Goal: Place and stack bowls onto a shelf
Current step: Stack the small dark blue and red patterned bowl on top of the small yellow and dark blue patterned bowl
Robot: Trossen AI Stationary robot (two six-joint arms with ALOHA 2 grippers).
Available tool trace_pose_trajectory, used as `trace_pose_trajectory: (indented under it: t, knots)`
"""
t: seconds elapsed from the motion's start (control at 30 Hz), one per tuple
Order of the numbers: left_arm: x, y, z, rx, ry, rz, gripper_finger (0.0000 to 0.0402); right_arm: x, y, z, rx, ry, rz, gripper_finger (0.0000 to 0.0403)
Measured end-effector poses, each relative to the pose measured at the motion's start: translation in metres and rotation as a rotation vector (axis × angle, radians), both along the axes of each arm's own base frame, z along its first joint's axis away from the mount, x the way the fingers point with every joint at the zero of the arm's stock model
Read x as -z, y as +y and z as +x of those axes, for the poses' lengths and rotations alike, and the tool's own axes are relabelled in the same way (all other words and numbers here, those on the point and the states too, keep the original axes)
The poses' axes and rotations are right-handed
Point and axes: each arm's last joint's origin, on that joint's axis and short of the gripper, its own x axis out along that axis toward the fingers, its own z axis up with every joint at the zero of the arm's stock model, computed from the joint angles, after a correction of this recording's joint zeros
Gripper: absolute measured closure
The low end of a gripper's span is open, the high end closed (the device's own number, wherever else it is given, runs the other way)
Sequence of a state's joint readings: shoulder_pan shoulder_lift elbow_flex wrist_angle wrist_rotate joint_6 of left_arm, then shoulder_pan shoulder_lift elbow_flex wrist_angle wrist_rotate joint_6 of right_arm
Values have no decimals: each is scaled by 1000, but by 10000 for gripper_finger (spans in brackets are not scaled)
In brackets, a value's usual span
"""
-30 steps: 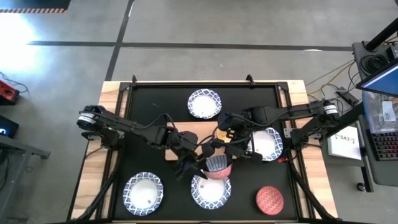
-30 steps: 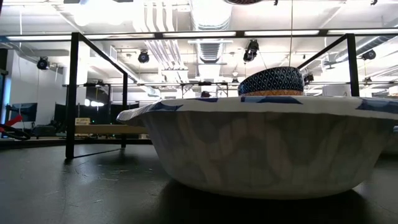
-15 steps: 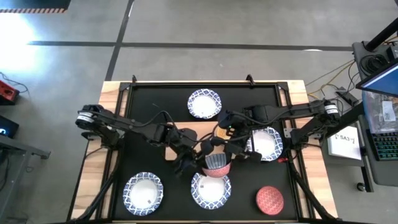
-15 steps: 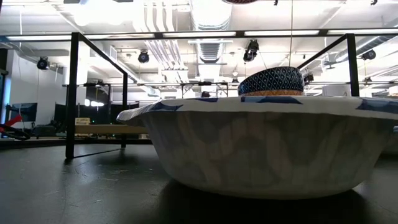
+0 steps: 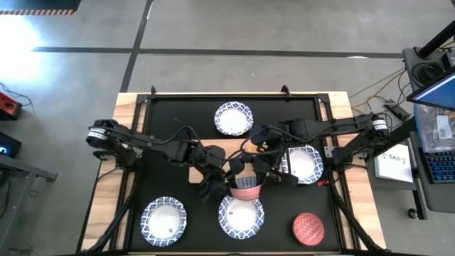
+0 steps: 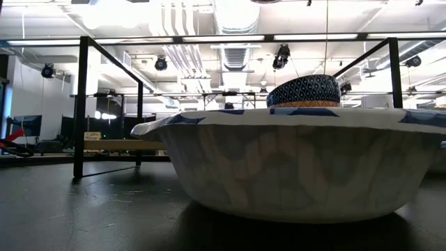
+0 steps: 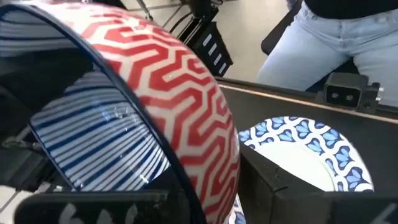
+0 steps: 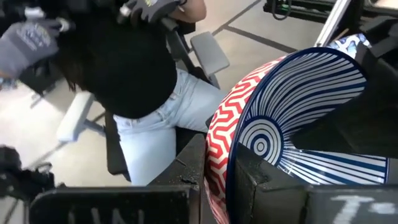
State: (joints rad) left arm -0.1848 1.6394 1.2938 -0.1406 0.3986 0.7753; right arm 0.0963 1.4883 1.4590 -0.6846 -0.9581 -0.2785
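Pinching opposite rims, left gripper (image 5: pixel 215 186) and right gripper (image 5: pixel 257 171) steady the red-zigzag bowl (image 5: pixel 246 188) mid-table for shelving.

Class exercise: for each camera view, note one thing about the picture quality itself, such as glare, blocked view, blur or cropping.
High view: bright glare washes out the floor at the upper left. Low view: a wide patterned bowl close to the lens fills the frame, and ceiling lights behind glare. Left wrist view: the red zigzag bowl sits so close it is soft and cropped. Right wrist view: the person behind looks blurred.
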Motion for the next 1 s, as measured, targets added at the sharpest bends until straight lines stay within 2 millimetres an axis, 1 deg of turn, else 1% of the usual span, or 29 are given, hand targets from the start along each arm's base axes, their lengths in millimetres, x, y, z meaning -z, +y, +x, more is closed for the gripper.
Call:
trace_pose_trajectory:
  t: [0.27,0.4,0.57,1.0]
  knots:
    - [1,-2,-1,-1,16,-1,340,-2,0,3,74,102,56,374]
    - [4,-7,-3,-5,50,-7,340,-1,-4,3,87,108,57,374]
    - [4,-11,-3,0,55,-15,340,0,-4,4,88,120,58,374]
    - [5,-12,-3,-8,75,-37,340,2,-7,4,161,217,73,374]
